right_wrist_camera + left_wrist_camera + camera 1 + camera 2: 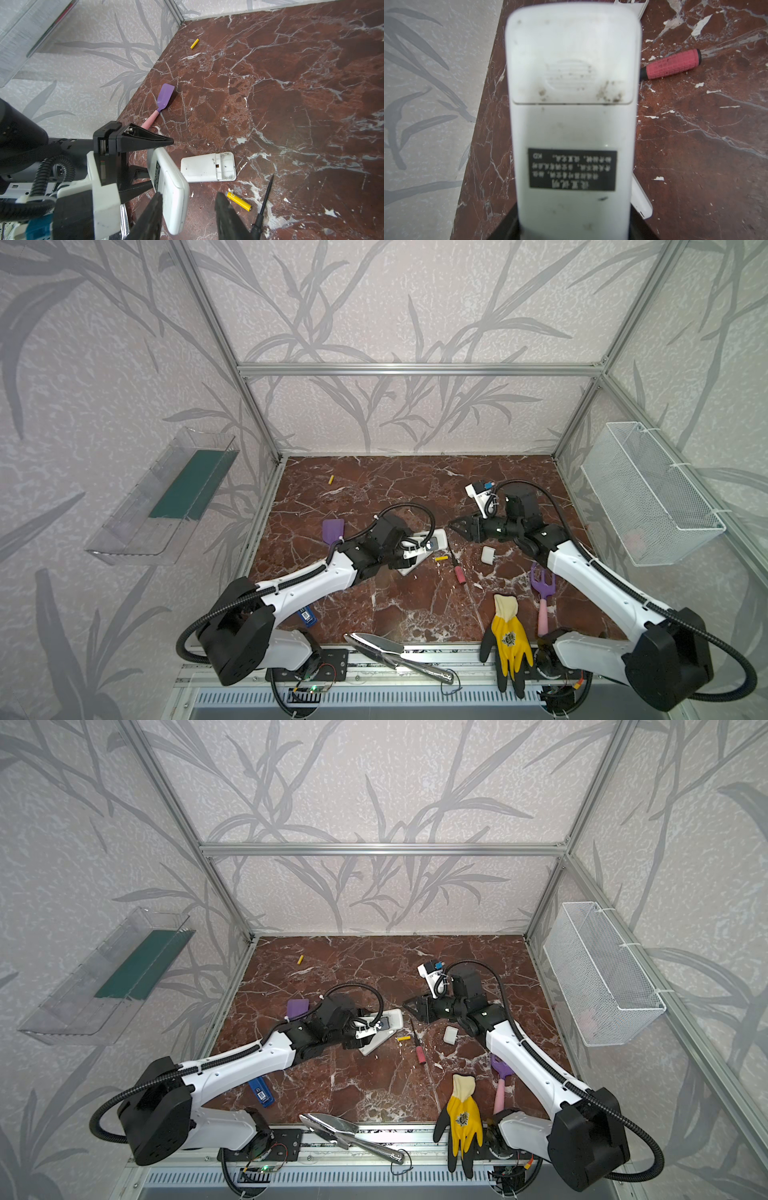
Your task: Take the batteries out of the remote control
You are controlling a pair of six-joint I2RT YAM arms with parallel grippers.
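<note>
top views, left gripper: in both top views the left gripper point(417, 544) is clamped on a white held remote point(436, 537), which is tipped up off the desk point(374, 614).
top views, right gripper: the right gripper point(456, 526) points at the free end of the held remote, just beside it.
top views, batteries: a near yellow battery point(441, 558) lies on the desk just beside the screwdriver point(457, 570). A far yellow battery point(331, 479) lies well apart, toward the back left corner. No green ones show anywhere.
top views, loose cover: a small white loose cover point(487, 554) lies on the desk near the right arm.
left wrist view, held remote: its back faces the camera, with a black label low down. The battery cover point(571, 68) is seated shut, its ribbed thumb patch showing. The gripper's black sides hug the lower end.
right wrist view, right gripper: the jaws stand moderately apart and carry nothing. The rounded end of the held remote sits against 1 of the fingers point(151, 216); I cannot tell if they touch.
right wrist view, emptied remote: an emptied remote point(207, 167) lies flat on the desk, its compartment open and bare.
step in hand: I judge 1 remote is done. Remote 2 is being presented for opening, its cover not yet off.
next move: the right gripper would need to bear on the ribbed patch and slide the cover toward the free end while the left holds firm. Any batteries inside could then be tipped or picked out.
</note>
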